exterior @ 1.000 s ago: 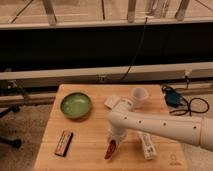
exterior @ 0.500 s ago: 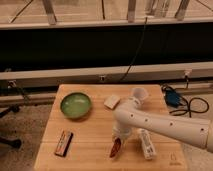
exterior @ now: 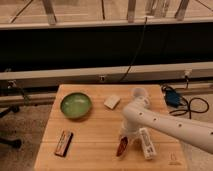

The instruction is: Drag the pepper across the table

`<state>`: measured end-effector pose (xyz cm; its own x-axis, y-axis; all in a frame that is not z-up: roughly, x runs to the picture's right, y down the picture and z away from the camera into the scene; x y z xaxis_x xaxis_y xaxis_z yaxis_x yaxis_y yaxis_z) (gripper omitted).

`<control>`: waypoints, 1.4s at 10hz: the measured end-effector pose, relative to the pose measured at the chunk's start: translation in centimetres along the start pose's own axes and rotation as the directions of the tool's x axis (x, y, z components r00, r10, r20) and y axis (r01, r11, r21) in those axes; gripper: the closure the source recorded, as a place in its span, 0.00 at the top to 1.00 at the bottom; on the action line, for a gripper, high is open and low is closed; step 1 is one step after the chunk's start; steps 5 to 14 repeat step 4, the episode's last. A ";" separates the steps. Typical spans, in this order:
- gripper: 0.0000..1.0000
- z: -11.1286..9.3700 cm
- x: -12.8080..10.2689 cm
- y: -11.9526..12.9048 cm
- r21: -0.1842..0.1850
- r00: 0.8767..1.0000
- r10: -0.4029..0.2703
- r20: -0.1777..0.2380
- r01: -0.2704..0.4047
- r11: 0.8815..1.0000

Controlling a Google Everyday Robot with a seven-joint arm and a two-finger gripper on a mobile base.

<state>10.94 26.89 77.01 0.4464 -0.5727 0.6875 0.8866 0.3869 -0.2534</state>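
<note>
1. The gripper (exterior: 123, 142) points down at the front right part of the table (exterior: 95, 135), at the end of a white arm (exterior: 165, 125) that comes in from the right.
2. Its tip sits right at the pepper (exterior: 121, 148); whether it is clamped on the pepper or only pressing against it, I cannot tell.
3. The pepper lies on the wood near the front edge, just left of a white tube (exterior: 146, 143).
4. A green bowl (exterior: 76, 105) sits at the back left, with a brown bar (exterior: 63, 143) in front of it.
5. A small white block (exterior: 112, 102) and a white cup (exterior: 139, 94) stand near the back.
</note>
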 end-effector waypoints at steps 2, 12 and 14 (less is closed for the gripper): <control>0.02 -0.2 0.9 0.8 0.006 1.000 0.003 0.006 -0.003 1.000; 0.02 -0.4 2.0 2.4 0.006 1.000 0.006 0.010 -0.006 1.000; 0.02 -0.4 2.0 2.4 0.006 1.000 0.006 0.010 -0.006 1.000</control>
